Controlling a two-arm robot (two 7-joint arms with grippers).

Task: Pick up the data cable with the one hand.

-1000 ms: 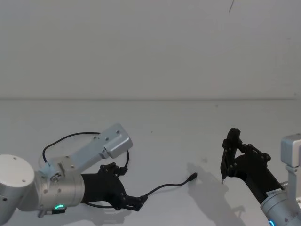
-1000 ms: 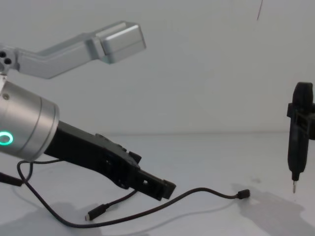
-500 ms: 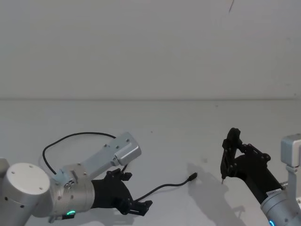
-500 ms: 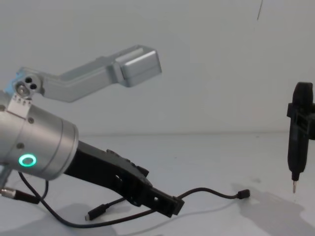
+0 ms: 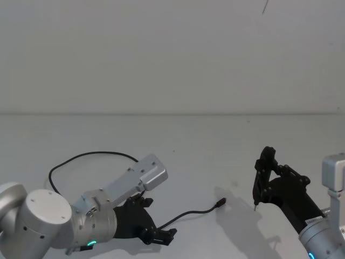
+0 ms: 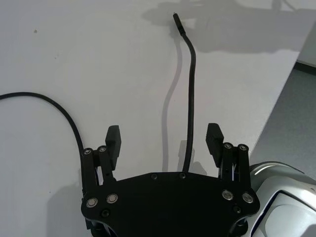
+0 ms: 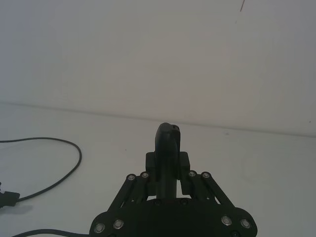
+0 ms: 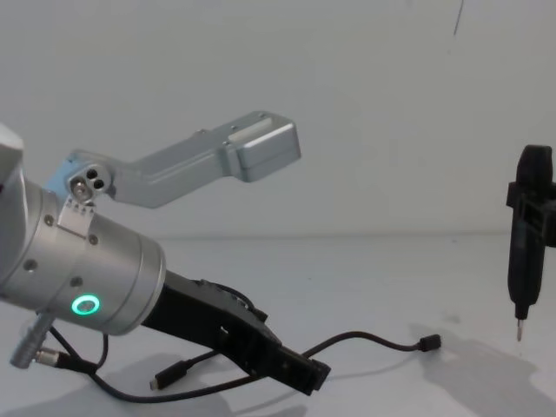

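The long black angular plastic left gripper (image 6: 164, 136), on its green-lit silver cylinder (image 8: 87, 269), hangs low over the white table (image 5: 205, 151). Its jaws are spread wide, and the thin black data cable (image 6: 191, 98) lies ungripped between them. Well apart, the right gripper (image 7: 168, 163) clamps a black pen-shaped, metal-tipped tool (image 8: 524, 252).

A pale, matte surface (image 5: 188, 143) carries one thing, the data cable (image 6: 192, 98), a thin black cord that lies in a wide loop on the left and runs on toward the middle. Its far plug (image 8: 429, 342) lies on bare surface right of centre, and its near plug (image 8: 162, 380) lies at the front left.
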